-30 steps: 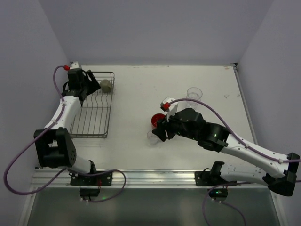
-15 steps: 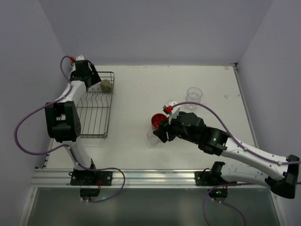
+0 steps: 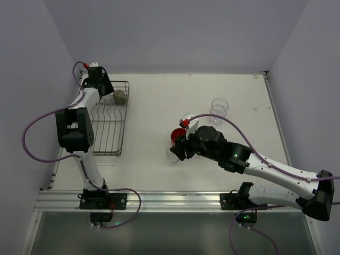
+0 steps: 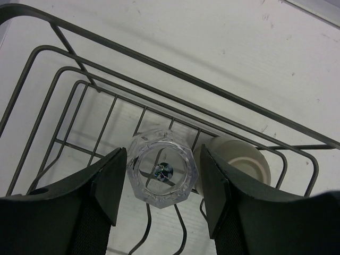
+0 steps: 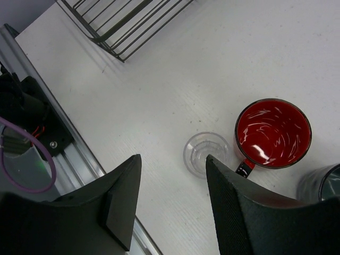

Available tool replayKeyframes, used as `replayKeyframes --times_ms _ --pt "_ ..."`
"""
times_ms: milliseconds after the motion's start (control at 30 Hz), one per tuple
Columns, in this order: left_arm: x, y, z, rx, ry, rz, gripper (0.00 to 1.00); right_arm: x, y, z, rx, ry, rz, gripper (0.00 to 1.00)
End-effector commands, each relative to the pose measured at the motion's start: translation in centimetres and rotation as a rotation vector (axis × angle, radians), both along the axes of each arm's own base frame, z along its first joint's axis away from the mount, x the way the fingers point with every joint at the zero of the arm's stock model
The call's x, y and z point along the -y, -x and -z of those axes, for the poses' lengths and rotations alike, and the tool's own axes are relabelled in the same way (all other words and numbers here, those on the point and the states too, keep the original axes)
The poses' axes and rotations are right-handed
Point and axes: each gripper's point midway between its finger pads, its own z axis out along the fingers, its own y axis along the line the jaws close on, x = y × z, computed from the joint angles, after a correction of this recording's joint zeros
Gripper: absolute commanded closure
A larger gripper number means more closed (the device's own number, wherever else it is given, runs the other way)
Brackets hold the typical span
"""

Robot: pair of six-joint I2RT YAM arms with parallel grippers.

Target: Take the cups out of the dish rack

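The tabletop (image 3: 149,101) carries the dish rack (image 3: 125,123) at its far left, and unloaded cups stand right of centre. The left tool (image 4: 162,172) is in the rack's far end, its fingers narrowed onto the racked tumbler (image 4: 159,155), which they appear to touch on both sides. The greyish-tan cup (image 4: 240,163) sits just beside that tumbler, to its right, also in the rack. The right tool (image 5: 172,178) hangs with fingers wide and empty above the red mug (image 5: 273,133) and the near tumbler (image 5: 206,154), which stand just beside each other; the far tumbler (image 3: 219,106) stands apart. Step in hand: extraction of the racked tumbler. The next move probably calls for a straight lift clear of the wires and the raised side, without nudging the greyish-tan cup, then transfer rightward to the tabletop
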Motion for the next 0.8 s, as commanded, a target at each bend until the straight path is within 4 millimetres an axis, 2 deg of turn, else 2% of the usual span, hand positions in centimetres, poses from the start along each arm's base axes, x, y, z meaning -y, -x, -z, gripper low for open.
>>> replayKeyframes --times_ms 0,33,133,167,233,267,333,367,433,467,533,567,633,667,700,733,767 --pt "-0.8 -1.4 -1.0 0.043 -0.047 -0.009 0.38 -0.1 -1.6 -3.5 0.093 -0.071 0.050 0.44" --pt "-0.7 -1.5 -1.0 0.043 -0.047 -0.008 0.39 0.2 -1.8 -3.9 0.108 -0.072 0.063 0.44" --pt "-0.9 -1.5 -1.1 0.047 -0.049 -0.014 0.54 0.5 -1.7 -5.3 0.128 -0.103 0.063 0.44" --pt "-0.9 -1.6 -1.9 0.062 -0.048 -0.017 0.66 0.6 -1.7 -5.8 0.134 -0.114 0.062 0.43" --pt "-0.8 -1.8 -3.1 0.092 -0.038 -0.017 0.73 0.5 -1.7 -6.1 0.135 -0.121 0.056 0.43" --pt "-0.7 -1.8 -4.6 0.121 -0.036 -0.019 0.79 0.4 -1.8 -6.3 0.133 -0.126 0.058 0.42" --pt "-0.5 -2.0 -6.6 0.165 -0.020 -0.023 0.82 0.0 -1.8 -6.2 0.123 -0.133 0.054 0.41" --pt "-0.5 -1.9 -8.3 0.199 -0.014 -0.027 0.84 -0.4 -1.7 -6.5 0.123 -0.152 0.041 0.40" --pt "0.0 -1.9 -10.5 0.239 0.013 -0.026 0.86 -1.0 -1.8 -6.4 0.104 -0.178 0.032 0.38" --pt "0.2 -1.6 -12.7 0.282 0.025 -0.020 0.87 -1.4 -1.7 -6.8 0.096 -0.200 0.023 0.37" --pt "1.1 -1.0 -14.7 0.324 0.068 0.002 0.89 -1.9 -1.6 -7.0 0.065 -0.228 0.020 0.36" --pt "1.6 -0.1 -17.2 0.373 0.081 0.015 0.90 -2.1 -1.5 -7.3 0.062 -0.255 0.015 0.36" --pt "2.9 1.3 -18.1 0.395 0.152 0.044 0.91 -2.3 -1.1 -8.0 0.038 -0.314 0.011 0.36" --pt "4.0 2.8 -20.7 0.457 0.200 0.061 0.93 -2.4 -1.1 -8.3 0.037 -0.346 0.011 0.36" --pt "5.7 3.7 -19.4 0.443 0.256 0.122 0.93 -2.6 -1.0 -8.9 0.023 -0.387 0.014 0.36" --pt "6.7 4.8 -19.4 0.444 0.296 0.147 0.93 -2.5 -1.0 -9.3 0.020 -0.413 0.018 0.36" --pt "8.2 6.6 -21.4 0.488 0.328 0.191 0.94 -2.3 -1.0 -10.1 0.025 -0.454 0.025 0.37"
